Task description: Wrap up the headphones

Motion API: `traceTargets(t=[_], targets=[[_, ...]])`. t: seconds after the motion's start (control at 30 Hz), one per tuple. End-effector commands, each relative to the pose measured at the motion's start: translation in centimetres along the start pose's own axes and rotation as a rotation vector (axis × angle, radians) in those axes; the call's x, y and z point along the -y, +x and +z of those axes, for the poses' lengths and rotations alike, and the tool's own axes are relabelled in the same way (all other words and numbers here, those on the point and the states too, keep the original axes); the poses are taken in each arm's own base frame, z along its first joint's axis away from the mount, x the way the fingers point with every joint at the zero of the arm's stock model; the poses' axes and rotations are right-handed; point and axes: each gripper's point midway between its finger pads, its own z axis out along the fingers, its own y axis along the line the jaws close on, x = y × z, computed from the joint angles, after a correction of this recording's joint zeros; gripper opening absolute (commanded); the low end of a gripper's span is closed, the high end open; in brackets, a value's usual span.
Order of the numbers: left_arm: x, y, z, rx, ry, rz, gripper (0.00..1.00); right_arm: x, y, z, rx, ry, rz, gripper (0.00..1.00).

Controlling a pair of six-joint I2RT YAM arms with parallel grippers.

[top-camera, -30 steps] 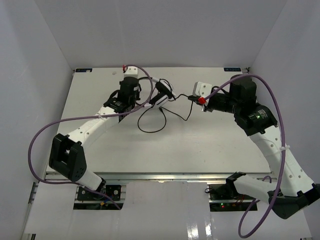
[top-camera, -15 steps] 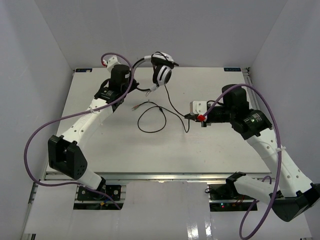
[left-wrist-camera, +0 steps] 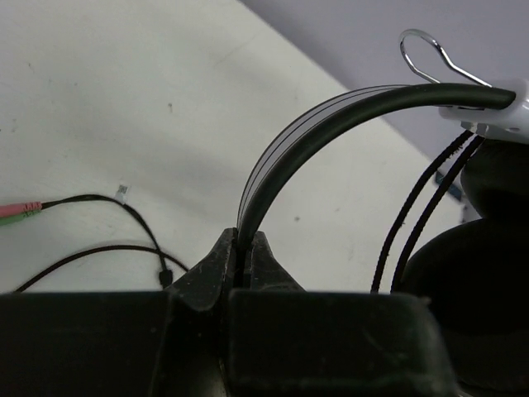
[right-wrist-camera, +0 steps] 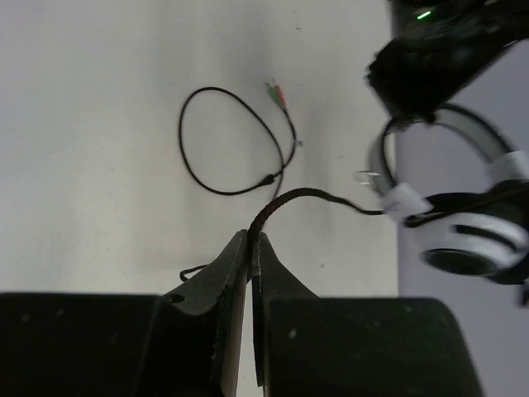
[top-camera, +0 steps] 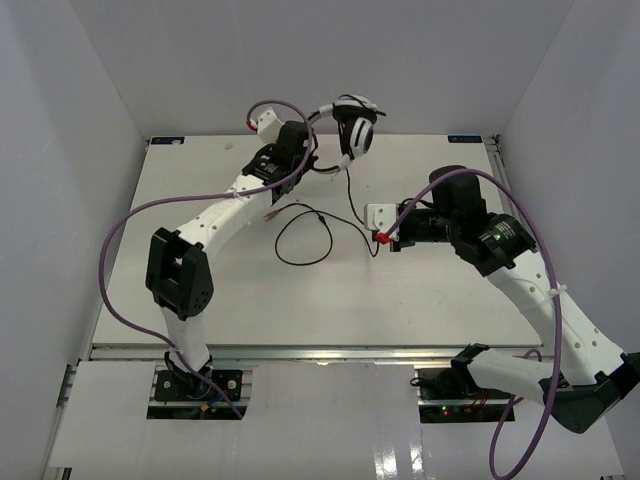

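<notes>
The white headphones (top-camera: 355, 130) with black ear pads hang in the air at the back of the table, and show at the right of the right wrist view (right-wrist-camera: 471, 231). My left gripper (top-camera: 310, 150) is shut on their black headband (left-wrist-camera: 331, 116), jaws pinched tight around it. My right gripper (top-camera: 380, 238) is shut on the thin black cable (right-wrist-camera: 306, 197) a short way from the ear cup. The rest of the cable (top-camera: 305, 240) lies looped on the table, its pink and green plugs (left-wrist-camera: 21, 211) at the left, also seen in the right wrist view (right-wrist-camera: 277, 93).
The white table (top-camera: 200, 290) is walled by pale panels on three sides. Thick purple arm cables (top-camera: 130, 215) arc over both arms (top-camera: 545, 270). The cable loop (right-wrist-camera: 223, 141) lies mid-table between the arms.
My left gripper has lifted the headphones off the table and carried them right along the back edge. My right gripper has drawn the cable left and nearer.
</notes>
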Motion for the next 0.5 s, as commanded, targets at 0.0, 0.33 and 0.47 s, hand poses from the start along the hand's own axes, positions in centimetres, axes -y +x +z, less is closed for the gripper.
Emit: traceTargets(t=[0.0,0.33,0.47], targets=[[0.8,-0.5,-1.1,0.082,0.021,0.162,0.0,6.3,-2.7,-3.5,-0.029,0.252,-0.09,0.08],[-1.8,1.6,-4.0,0.078,0.189,0.487,0.0,11.8,0.6,-5.7,-0.175,0.531,-0.025,0.08],[-1.4,2.4,-5.8,0.054,0.317,0.588,0.0,12.5,1.6,-5.0,-0.161,0.525,0.029,0.08]])
